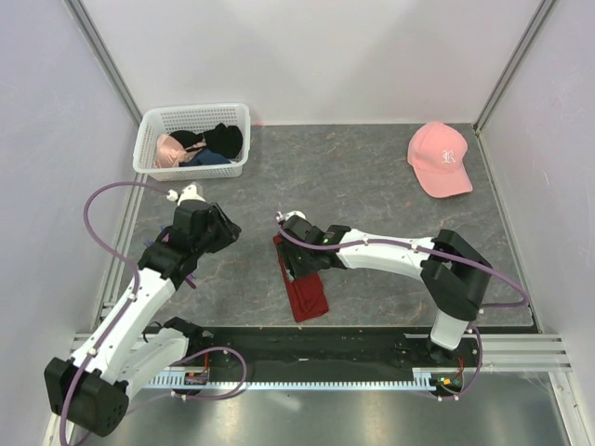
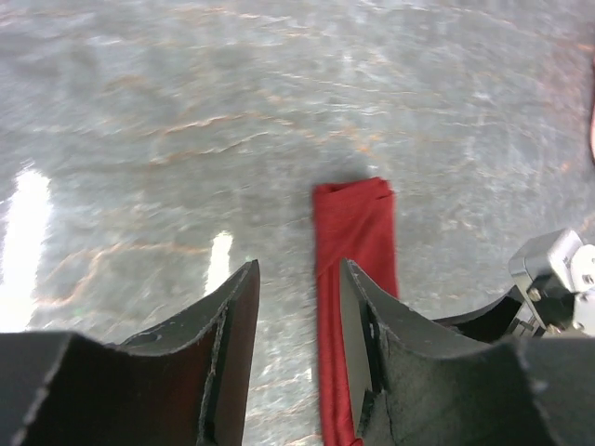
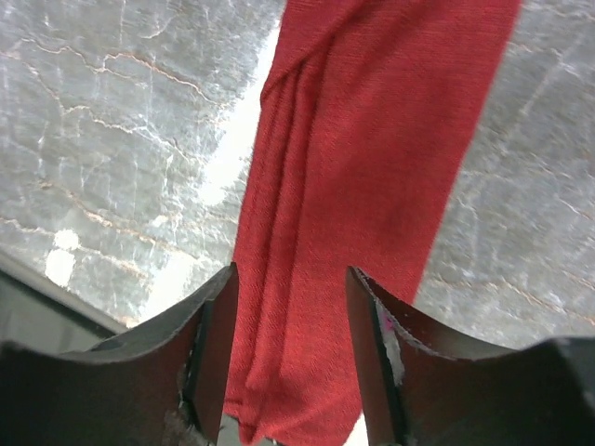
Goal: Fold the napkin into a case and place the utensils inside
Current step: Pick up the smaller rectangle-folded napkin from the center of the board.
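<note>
Napkin (image 1: 305, 288) lies at centre of the top view, low on the table (image 1: 400, 251), its lower end near the table's bottom edge. It's already a narrow dark red strip, i.e. the case shape. Long axis runs mostly up-down the frame, leaning from upper left to lower right. The lower end looks a bit wider; the upper end is hidden under the right gripper (image 1: 296, 258).

Right wrist view: napkin (image 3: 372, 186) fills the middle, flat on the table, with a few long lengthwise creases on its left side. It runs top to bottom, so the strip passes through the gap of the right gripper (image 3: 290, 271). Jaws stand apart, one either side of the creased left part, pinching nothing; this hand is released. Whether the tips touch the cloth, can't tell.

Left wrist view: napkin (image 2: 353, 242) shows a squared folded end at mid-frame and runs down behind the frame-right finger. The gap of the left gripper (image 2: 297, 265) points at bare table just left of the strip. Jaws are parted and empty, so it's released too. In the top view the left gripper (image 1: 221, 228) sits left of the strip, well apart.

Key relation: the right arm is directly over the strip's upper end and is the nearer arm. The left arm must travel toward frame right to reach it. Judgement: the fold looks close to done.

Utensils partly visible in the top view, beneath and beside the left arm. White basket (image 1: 149, 139) with garments upper left, pink cap (image 1: 439, 160) upper right, both far from the napkin.
</note>
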{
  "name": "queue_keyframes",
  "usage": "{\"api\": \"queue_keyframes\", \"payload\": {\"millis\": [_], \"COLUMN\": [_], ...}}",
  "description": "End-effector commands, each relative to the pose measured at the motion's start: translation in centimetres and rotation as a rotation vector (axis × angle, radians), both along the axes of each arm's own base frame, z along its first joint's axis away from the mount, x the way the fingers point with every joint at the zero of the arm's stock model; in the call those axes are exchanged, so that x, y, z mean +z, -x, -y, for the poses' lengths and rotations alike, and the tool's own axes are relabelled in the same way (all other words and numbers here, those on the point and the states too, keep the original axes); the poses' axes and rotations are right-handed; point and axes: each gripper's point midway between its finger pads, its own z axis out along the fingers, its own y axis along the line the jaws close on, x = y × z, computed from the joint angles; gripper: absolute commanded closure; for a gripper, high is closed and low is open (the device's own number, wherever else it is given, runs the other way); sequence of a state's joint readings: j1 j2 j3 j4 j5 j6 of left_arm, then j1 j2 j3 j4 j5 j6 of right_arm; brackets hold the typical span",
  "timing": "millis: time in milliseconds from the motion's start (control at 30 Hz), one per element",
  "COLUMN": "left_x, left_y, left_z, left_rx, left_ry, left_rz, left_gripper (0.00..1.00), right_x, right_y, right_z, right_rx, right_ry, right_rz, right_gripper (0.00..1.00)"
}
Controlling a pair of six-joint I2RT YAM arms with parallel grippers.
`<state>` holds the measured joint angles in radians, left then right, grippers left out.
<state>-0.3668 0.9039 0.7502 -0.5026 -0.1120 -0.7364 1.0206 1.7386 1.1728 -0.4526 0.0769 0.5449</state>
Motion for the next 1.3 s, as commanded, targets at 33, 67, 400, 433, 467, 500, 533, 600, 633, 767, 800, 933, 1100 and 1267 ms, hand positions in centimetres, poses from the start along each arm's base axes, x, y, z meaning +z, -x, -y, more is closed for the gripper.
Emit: {"api": "queue_keyframes", "payload": {"millis": [33,67,400,433,467,500,533,600,633,767,800,933,1100,1267], "left_x": [-0.7,-0.4,-0.4,-0.5,-0.5,-0.5,-0.5,-0.4,-0.4,-0.4,-0.4,-0.6,-0.6,-0.3], "left_y": [1.7,1.8,2.4,2.4,2.5,2.5,2.6,2.7,2.7,3.0,3.0,3.1,3.1,3.0], "left_z": [-2.0,-2.0,-2.2,-2.3,-2.3,-2.3,-2.3,-2.3,-2.3,-2.4,-2.4,-2.2,-2.2,-2.2], "left_rx": [0.091,0.092,0.125,0.125,0.129,0.128,0.126,0.125,0.124,0.131,0.128,0.117,0.101,0.09], "left_ry": [-0.007,-0.001,0.026,0.024,0.024,0.026,0.028,0.028,0.029,0.036,0.035,0.037,0.025,0.013], "left_rz": [-0.034,-0.023,-0.034,-0.039,-0.04,-0.037,-0.038,-0.038,-0.035,-0.032,-0.033,-0.04,-0.042,-0.034], "left_gripper": [0.52,0.52,0.52,0.52,0.52,0.52,0.52,0.52,0.52,0.51,0.51,0.51,0.51,0.52], "right_x": [0.0,-0.1,-2.5,-2.9,-3.2,-3.9,-3.9,-4.6,-4.6,-5.5,-5.8,-5.6,-1.6,2.1], "right_y": [-0.7,-0.5,0.1,0.2,0.4,0.3,0.6,0.3,0.5,0.5,0.5,0.1,0.0,1.0], "right_z": [-1.3,-1.5,-2.4,-2.6,-2.3,-2.0,-2.1,-1.7,-1.5,-0.7,-0.6,-0.2,-1.9,-4.7], "right_rx": [-0.002,-0.002,-0.02,-0.02,-0.021,-0.035,-0.034,-0.059,-0.075,-0.107,-0.111,-0.128,-0.103,-0.033], "right_ry": [0.061,0.068,0.165,0.185,0.214,0.247,0.263,0.307,0.331,0.423,0.437,0.46,0.324,0.01], "right_rz": [0.043,0.039,0.051,0.06,0.06,0.075,0.08,0.109,0.122,0.175,0.18,0.215,0.222,0.085], "right_gripper": [0.41,0.41,0.4,0.4,0.4,0.4,0.4,0.42,0.44,0.6,0.62,0.78,1.0,1.0]}}
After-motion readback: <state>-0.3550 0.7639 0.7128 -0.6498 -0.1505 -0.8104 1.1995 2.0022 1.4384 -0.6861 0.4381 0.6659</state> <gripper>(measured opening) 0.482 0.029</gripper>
